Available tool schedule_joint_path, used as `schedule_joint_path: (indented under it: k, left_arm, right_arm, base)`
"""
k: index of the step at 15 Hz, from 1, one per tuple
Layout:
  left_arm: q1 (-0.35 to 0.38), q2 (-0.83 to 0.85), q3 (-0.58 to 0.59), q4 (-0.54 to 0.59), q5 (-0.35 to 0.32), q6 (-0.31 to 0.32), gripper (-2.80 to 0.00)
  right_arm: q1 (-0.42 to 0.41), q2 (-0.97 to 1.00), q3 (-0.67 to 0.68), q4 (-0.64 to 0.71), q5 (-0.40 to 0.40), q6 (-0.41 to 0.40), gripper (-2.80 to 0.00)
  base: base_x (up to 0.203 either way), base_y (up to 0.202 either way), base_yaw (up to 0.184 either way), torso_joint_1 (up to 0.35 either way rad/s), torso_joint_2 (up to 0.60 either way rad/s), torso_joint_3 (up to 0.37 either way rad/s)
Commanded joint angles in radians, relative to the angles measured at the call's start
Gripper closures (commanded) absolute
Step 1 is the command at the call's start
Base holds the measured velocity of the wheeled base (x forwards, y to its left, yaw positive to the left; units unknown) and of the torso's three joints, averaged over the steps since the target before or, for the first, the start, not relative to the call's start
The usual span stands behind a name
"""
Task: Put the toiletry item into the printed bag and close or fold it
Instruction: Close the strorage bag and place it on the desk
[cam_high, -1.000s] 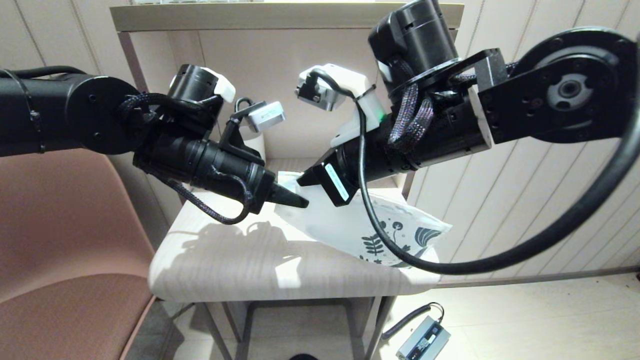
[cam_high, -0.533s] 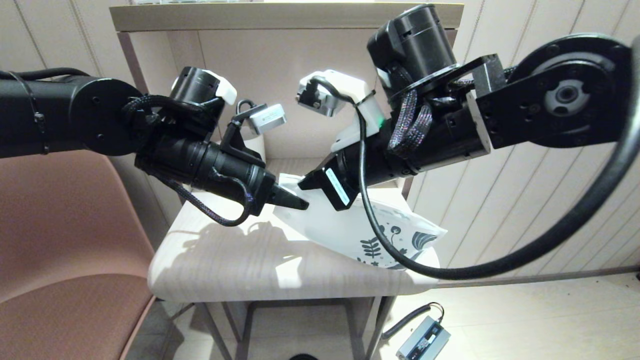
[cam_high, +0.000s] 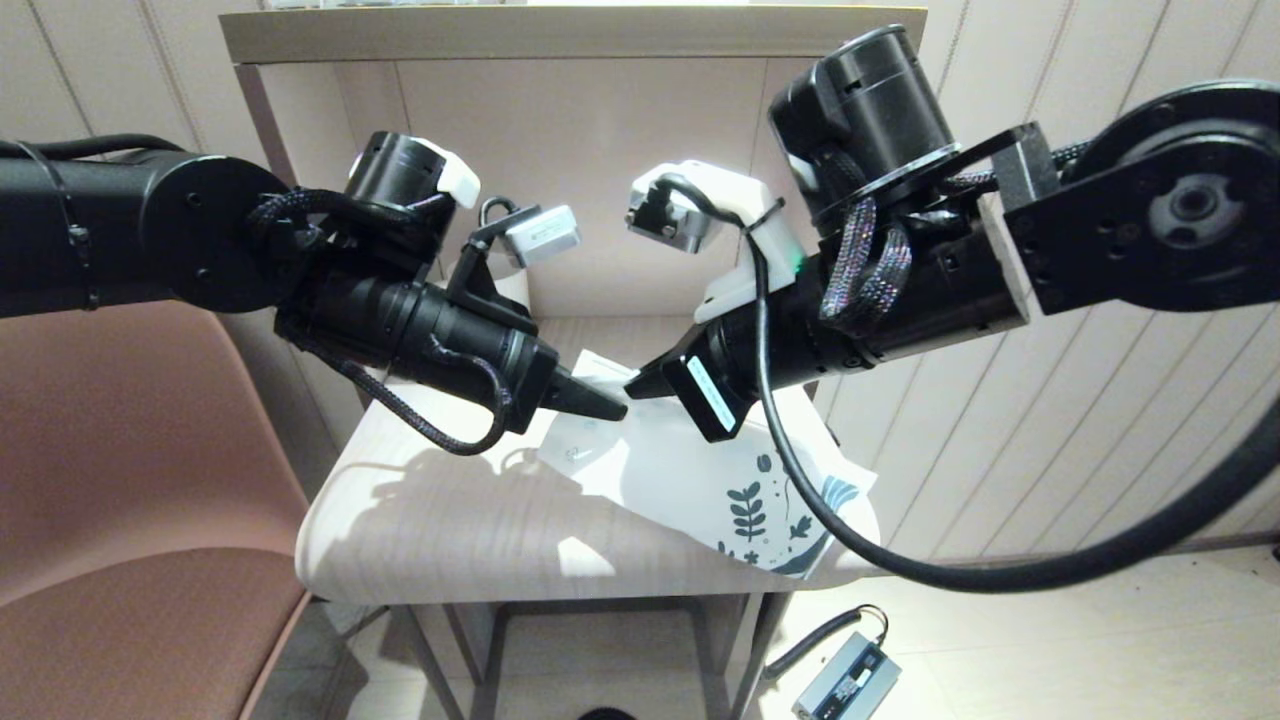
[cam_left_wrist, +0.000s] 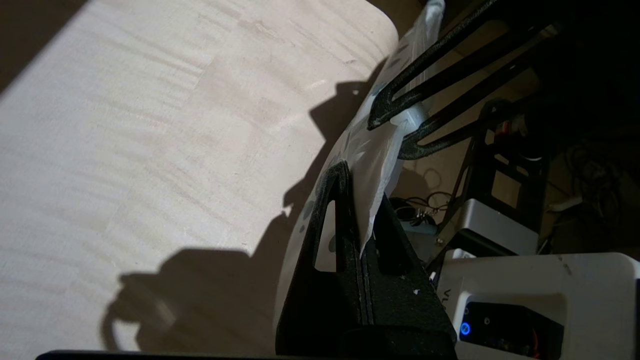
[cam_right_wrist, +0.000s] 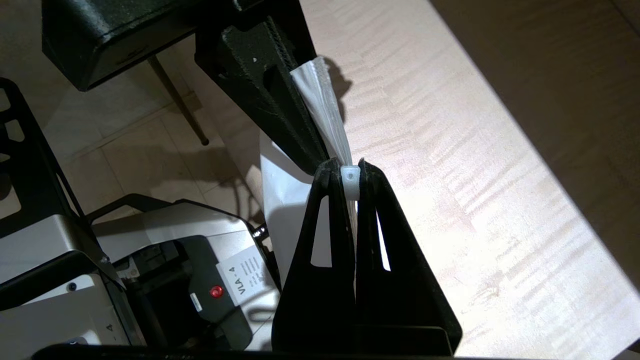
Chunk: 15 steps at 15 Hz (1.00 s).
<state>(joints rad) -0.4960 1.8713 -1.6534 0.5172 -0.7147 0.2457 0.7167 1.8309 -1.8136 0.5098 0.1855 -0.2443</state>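
2 arms meet over the small wooden table (cam_high: 450, 520), which I'll use as landmark. Largest first: pink chair (cam_high: 130, 480) sits beside the table on the robot's left; a shelf top (cam_high: 560, 30) runs above the table's back edge.

The printed bag (cam_high: 690, 480) is held up w/ its zip edge raised above the table's middle. Its leaf-print end droops toward the table's right front corner and rests there. The bag hangs slanted, not flat.

Left gripper (cam_high: 600, 405) comes in from the table's left side, fingers clamped on the bag's zip edge. In the left wrist view the left gripper (cam_left_wrist: 360, 210) has the plastic sheet pinched between both fingers. Right gripper (cam_high: 650, 385) comes in from the table's right side, just beside the left one, tips nearly touching. In the right wrist view the right gripper (cam_right_wrist: 351, 172) is closed on the zip strip (cam_right_wrist: 325, 115), a white slider-like bit squeezed between the tips.

A small grey box (cam_high: 845, 680) w/ cable lies on the floor below the table's right front corner.

Comb: can't see it in any view.
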Motion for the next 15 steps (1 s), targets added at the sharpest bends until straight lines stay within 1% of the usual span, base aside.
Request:
schedule_joint_path:
  k: [1, 9, 12, 15]
  left_arm:
    - [0.000, -0.001, 0.001, 0.004, -0.002, 0.001, 0.00]
    - [0.003, -0.006, -0.008, 0.000, -0.003, -0.008, 0.00]
    - [0.026, -0.015, -0.015, -0.003, -0.010, -0.010, 0.00]
    - [0.046, -0.018, -0.024, -0.003, -0.016, -0.013, 0.00]
  right_arm:
    - [-0.005, -0.020, 0.010, 0.003, 0.000, -0.002, 0.00]
    - [-0.025, -0.075, 0.066, 0.003, 0.002, -0.003, 0.00]
    - [-0.025, -0.090, 0.074, 0.004, 0.001, -0.003, 0.00]
    - [-0.043, -0.116, 0.116, 0.003, 0.002, -0.003, 0.00]
  base:
    - [0.000, 0.000, 0.000, 0.000, 0.00, 0.000]
    - [0.000, 0.000, 0.000, 0.000, 0.00, 0.000]
    - [0.000, 0.000, 0.000, 0.000, 0.00, 0.000]
    - [0.000, 0.000, 0.000, 0.000, 0.00, 0.000]
